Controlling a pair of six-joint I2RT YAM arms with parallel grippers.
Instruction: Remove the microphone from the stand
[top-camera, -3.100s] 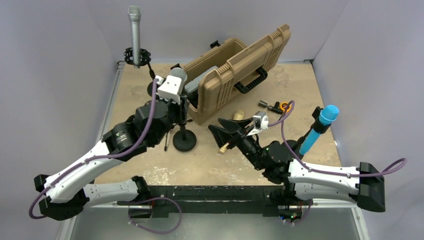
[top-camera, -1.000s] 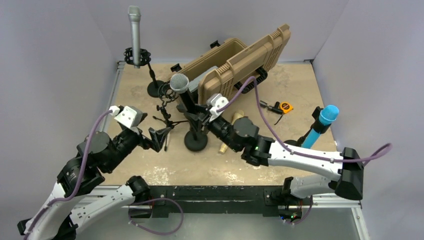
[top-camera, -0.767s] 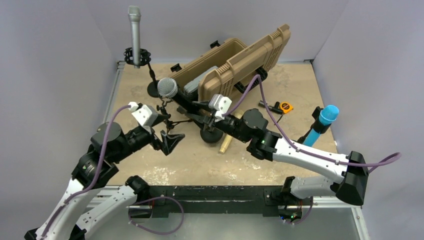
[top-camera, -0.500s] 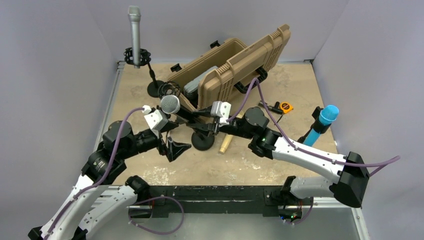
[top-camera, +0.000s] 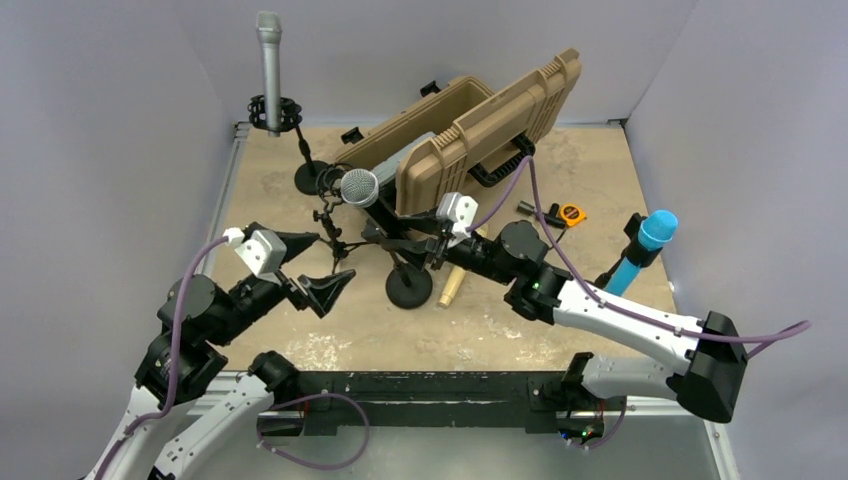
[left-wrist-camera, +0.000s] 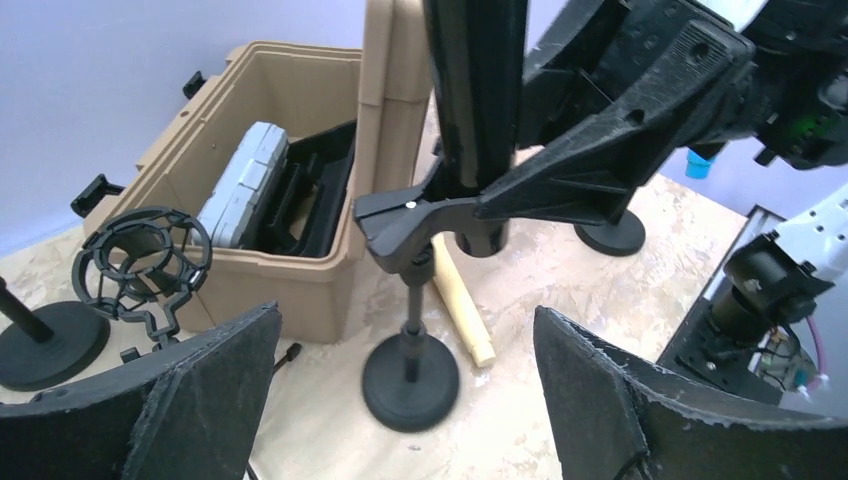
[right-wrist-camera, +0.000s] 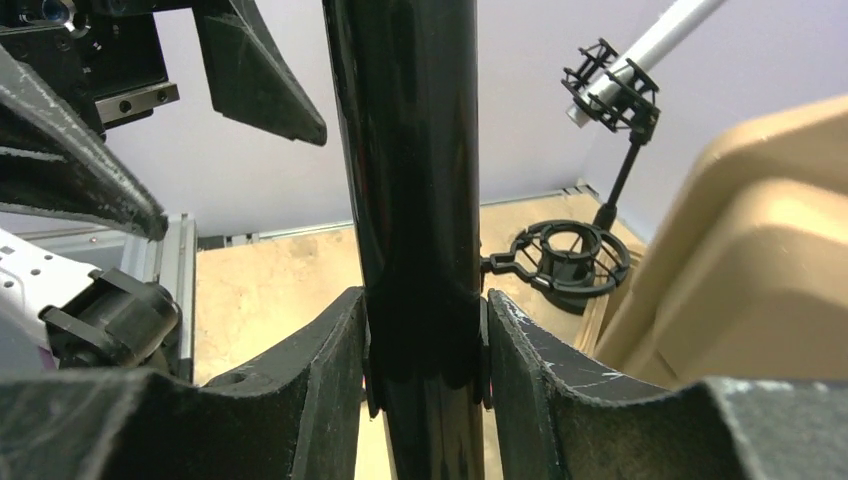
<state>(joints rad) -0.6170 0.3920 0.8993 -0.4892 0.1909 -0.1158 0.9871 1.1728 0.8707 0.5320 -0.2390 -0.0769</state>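
Silver mesh head on the microphone (top-camera: 358, 187), glossy black body below it. The stand (top-camera: 410, 291) is matte black right down to its round base. Tan case (top-camera: 480, 120) behind, with a grey box (left-wrist-camera: 243, 185) inside. Mottled beige worktop (top-camera: 600, 170). Over on the right there's a bright blue microphone (top-camera: 655, 230), and at the back a grey microphone (top-camera: 269, 60). Purple cable (top-camera: 530, 180), orange tape measure (top-camera: 571, 212).

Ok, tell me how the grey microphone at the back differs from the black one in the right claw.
The grey one sits in a shock mount, touched by no claw; the black one is clamped in the right claw. The grey one is slim and grey throughout; the black one has a silver mesh ball head. Both are handheld microphones.
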